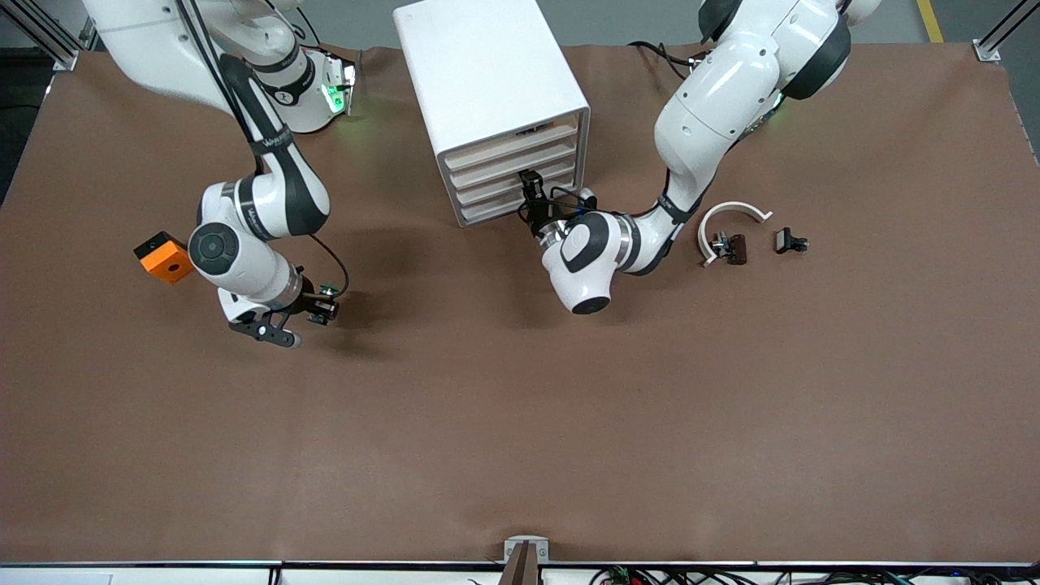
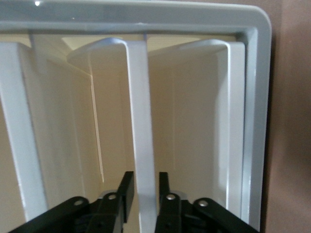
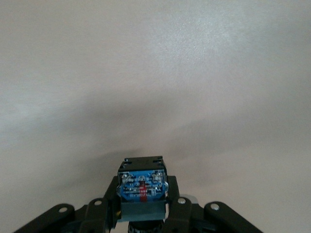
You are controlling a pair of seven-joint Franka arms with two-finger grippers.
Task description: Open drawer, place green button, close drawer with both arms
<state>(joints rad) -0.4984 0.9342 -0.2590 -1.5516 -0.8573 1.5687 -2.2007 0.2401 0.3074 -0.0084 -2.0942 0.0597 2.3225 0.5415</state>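
the left hand (image 2: 144,194) closes on a drawer (image 2: 141,121) lip narrowly and may slip off, while the right hand (image 3: 143,206) holds the button (image 3: 142,187).

Left pincer (image 2: 144,194) still closing and right pincer (image 3: 143,204) clamped.

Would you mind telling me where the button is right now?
The button is gripped in the right gripper, low over the table toward the right arm's end, with the orange cube its nearest neighbour.
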